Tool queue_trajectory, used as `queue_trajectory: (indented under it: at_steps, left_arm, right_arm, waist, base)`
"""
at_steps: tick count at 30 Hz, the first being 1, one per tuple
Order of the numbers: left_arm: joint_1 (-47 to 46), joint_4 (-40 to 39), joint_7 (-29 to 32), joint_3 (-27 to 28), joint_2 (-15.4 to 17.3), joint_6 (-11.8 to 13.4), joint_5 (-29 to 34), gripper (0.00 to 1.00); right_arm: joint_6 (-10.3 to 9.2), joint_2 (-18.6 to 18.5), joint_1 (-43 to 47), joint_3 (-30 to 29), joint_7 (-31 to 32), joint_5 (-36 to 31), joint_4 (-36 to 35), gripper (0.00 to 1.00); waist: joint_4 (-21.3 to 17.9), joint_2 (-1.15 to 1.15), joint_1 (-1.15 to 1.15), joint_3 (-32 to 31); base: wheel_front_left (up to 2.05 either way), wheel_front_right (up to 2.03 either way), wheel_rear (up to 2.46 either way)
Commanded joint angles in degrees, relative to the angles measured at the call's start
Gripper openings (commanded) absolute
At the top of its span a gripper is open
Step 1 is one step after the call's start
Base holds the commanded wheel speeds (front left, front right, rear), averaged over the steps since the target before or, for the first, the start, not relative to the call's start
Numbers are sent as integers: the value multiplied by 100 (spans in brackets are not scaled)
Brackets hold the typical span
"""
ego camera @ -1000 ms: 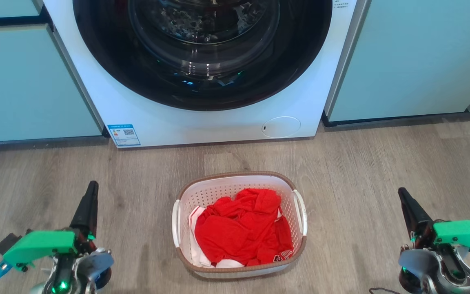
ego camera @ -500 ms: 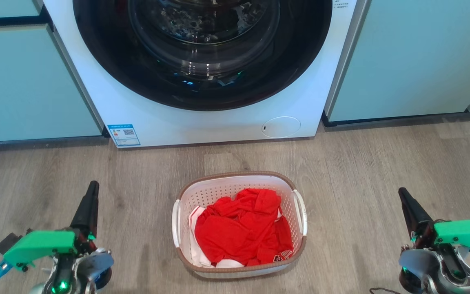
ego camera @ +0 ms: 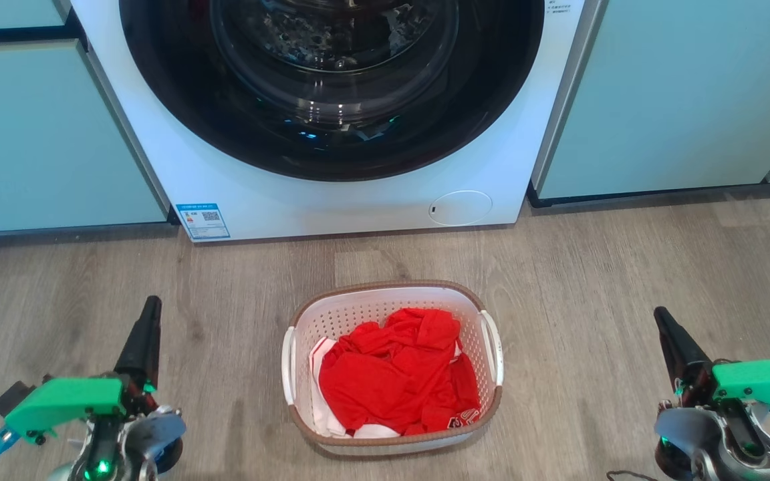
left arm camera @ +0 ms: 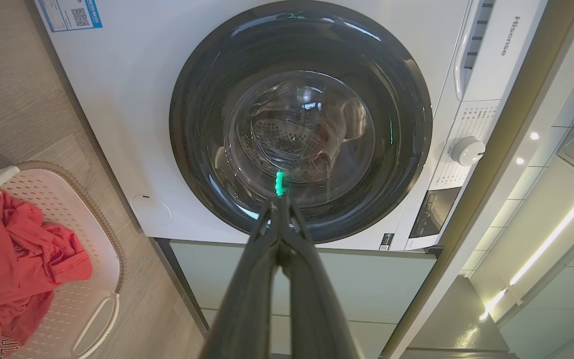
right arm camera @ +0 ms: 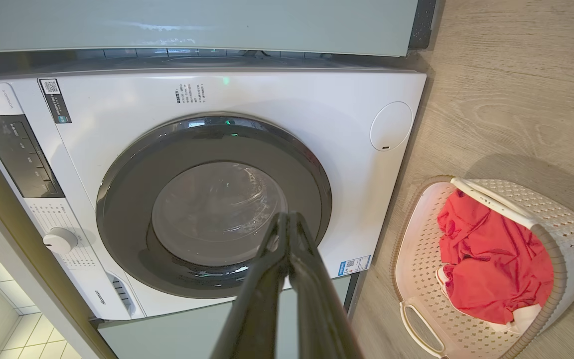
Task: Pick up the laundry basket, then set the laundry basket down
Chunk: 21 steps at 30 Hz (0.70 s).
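Item: laundry basket [ego camera: 385, 287], on floor [ego camera: 224, 280] before us, handles [ego camera: 287, 364] at 9 and 3 o'clock. Our left gripper [ego camera: 151, 304] lies at its 9, right gripper [ego camera: 659, 314] at 3 (jaws together, empty); left looks slightly nearer.

The laundry basket [ego camera: 385, 286] sits on the floor [ego camera: 625, 267], right of our left end effector [ego camera: 151, 304] and left of our right end effector [ego camera: 660, 314], well apart from each. In it lie clothes [ego camera: 392, 374]. Ahead of both end effectors, behind the basket, we face the washing machine [ego camera: 331, 204], with cabinets [ego camera: 659, 100] on either side.
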Motion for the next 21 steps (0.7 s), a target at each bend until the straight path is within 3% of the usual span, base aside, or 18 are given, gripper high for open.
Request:
queue_trajectory:
  at_steps: [1,21]
  left_arm:
    - [-303,-170,52,240,42,-38,67,0]
    - [-305,-168,73,266,23,-38,89,0]
  right_arm:
    - [-9,-19,-263,86,28,-31,-203,0]
    - [-9,-4,-265,63,46,-49,-202,0]
  waist:
    - [0,0,0,0]
    - [0,0,0,0]
  base:
    - [0,0,0]
    - [0,0,0]
